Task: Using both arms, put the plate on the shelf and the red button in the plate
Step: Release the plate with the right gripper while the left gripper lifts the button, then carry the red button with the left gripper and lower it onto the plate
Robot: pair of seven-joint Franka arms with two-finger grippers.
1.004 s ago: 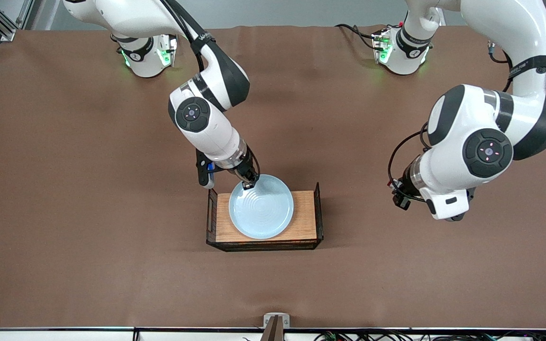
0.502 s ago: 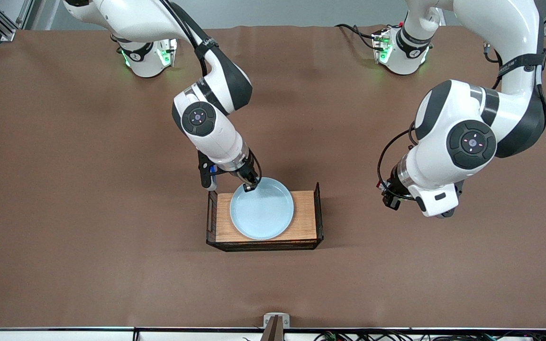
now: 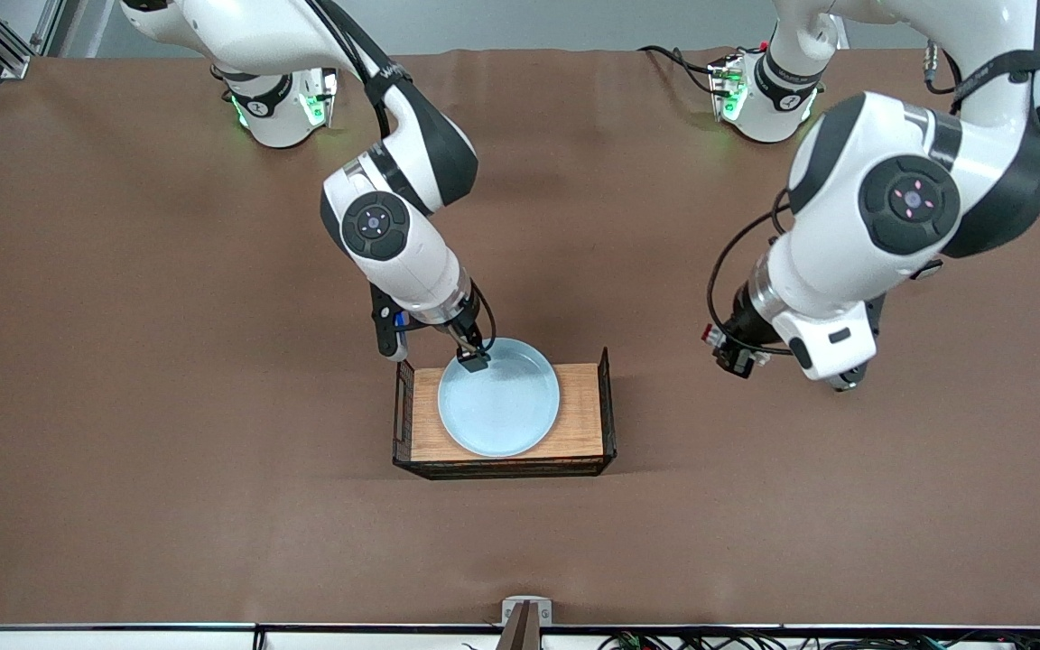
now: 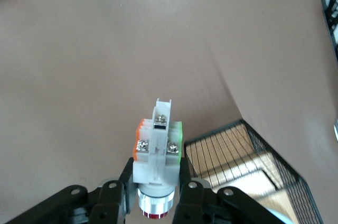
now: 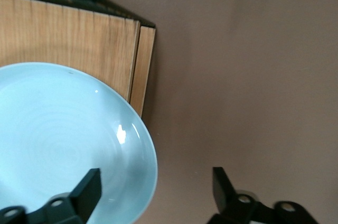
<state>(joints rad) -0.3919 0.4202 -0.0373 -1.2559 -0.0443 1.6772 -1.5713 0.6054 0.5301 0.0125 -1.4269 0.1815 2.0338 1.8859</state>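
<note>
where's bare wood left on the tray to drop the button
Best: the bare strip between the plate and the tray's mesh wall at the left arm's end. The right arm's end is thinner and crowded by the open right gripper.

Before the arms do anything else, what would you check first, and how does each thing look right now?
1. Plate lying on the tray: ok, it sits flat on the wood, its rim reaching past the tray's edge farthest from the front camera.
2. Right gripper let go of the plate: ok, the right wrist view shows its fingers spread, one over the plate.
3. Left gripper holding the red button: ok, shut on it.
4. Left gripper over the tray: not ok, it hangs over bare table toward the left arm's end.
5. Free tray space beside the plate: ok, bare wood shows at both ends.
</note>
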